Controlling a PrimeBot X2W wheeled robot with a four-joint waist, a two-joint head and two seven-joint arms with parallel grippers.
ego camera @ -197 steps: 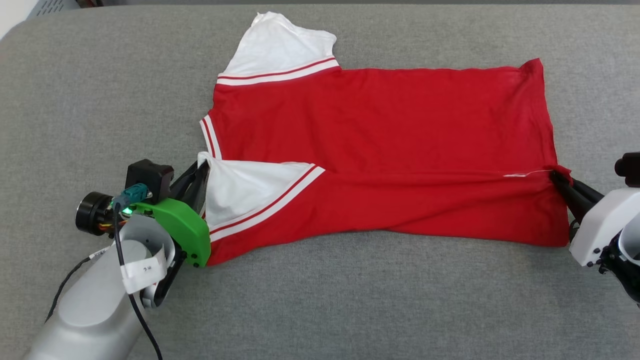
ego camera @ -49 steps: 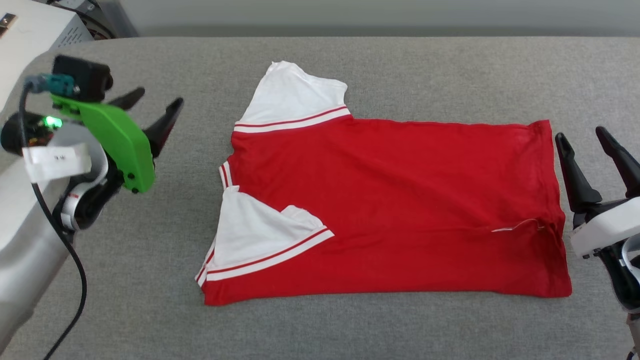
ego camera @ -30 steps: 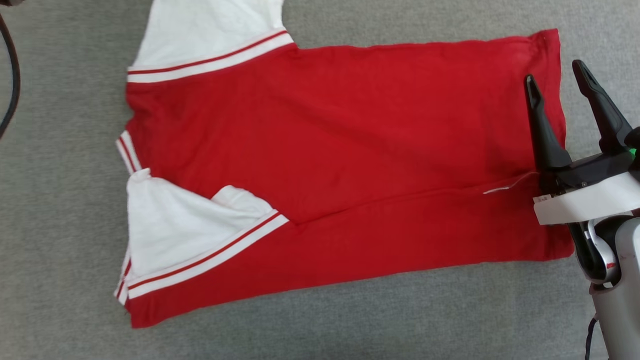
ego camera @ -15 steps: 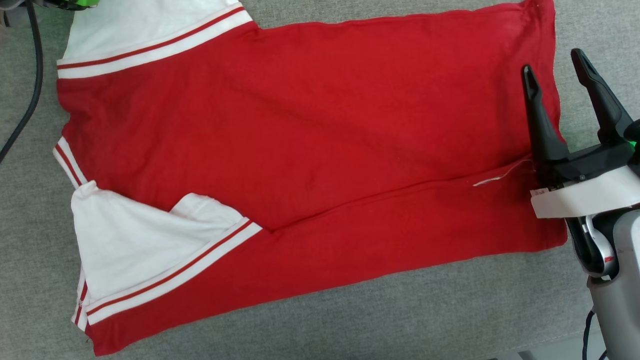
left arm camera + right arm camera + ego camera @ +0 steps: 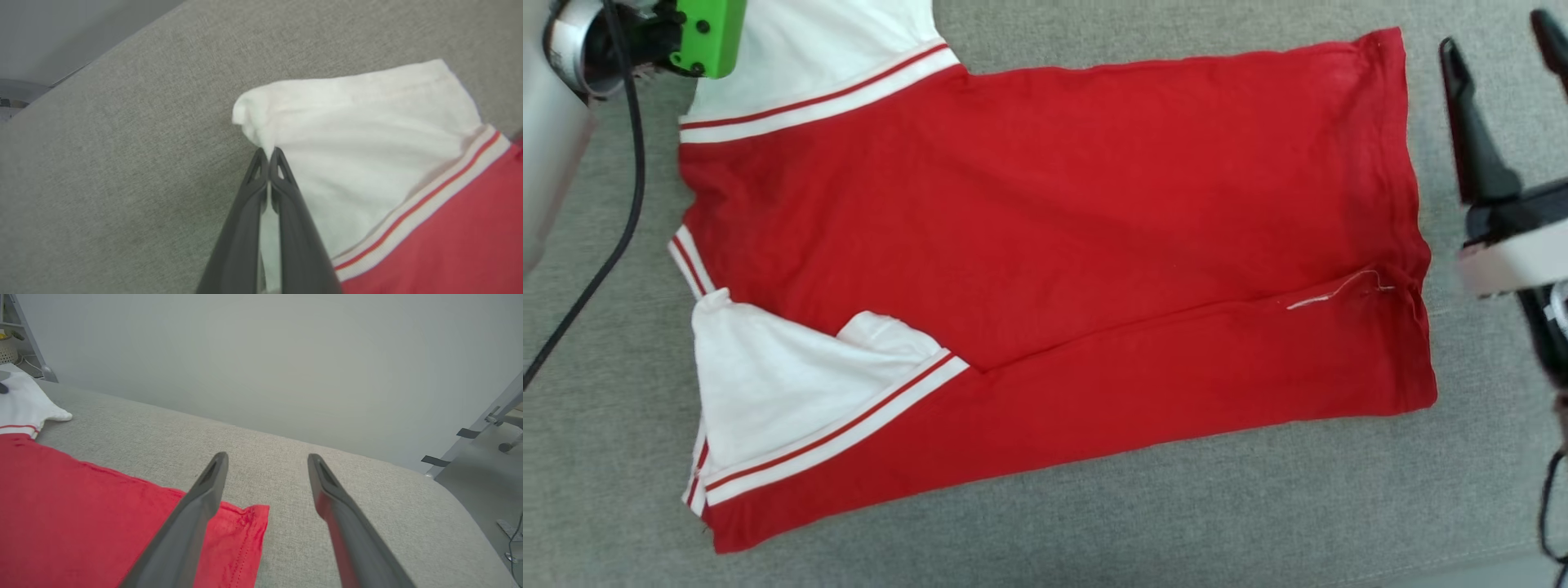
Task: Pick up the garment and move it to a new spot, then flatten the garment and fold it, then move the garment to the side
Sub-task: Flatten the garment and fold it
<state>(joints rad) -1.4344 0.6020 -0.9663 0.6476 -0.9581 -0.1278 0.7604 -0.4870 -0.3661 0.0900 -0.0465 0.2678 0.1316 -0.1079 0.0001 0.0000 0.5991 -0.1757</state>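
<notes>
A red shirt (image 5: 1045,212) with white sleeves is spread flat on a grey cushion (image 5: 1094,523), its collar end turned to the robot's left and its hem to the robot's right. One white sleeve (image 5: 792,400), edged in red and white stripes, is folded in over the near part of the shirt, and a long crease can be traced from it across the red cloth to a thin white thread (image 5: 1331,290) close to the hem. The other sleeve (image 5: 817,57) is laid out past the far edge of the shirt's body. That far sleeve is gripped by the left gripper (image 5: 269,154). In the left wrist view its two dark fingers are pressed together with white cloth pinched between them, and the sleeve's corner is bunched up just past the tips. In the head view a green bracket (image 5: 715,33) on that arm is seen over the same sleeve, and a black cable (image 5: 621,212) is draped beside the shirt's collar end. The right gripper (image 5: 267,458) is held just off the shirt's hem with its fingers spread wide and nothing between them. In the right wrist view one finger (image 5: 194,514) is seen across the shirt's far hem corner (image 5: 249,522), though contact cannot be judged. A plain pale wall (image 5: 261,355) is seen beyond the shirt.
</notes>
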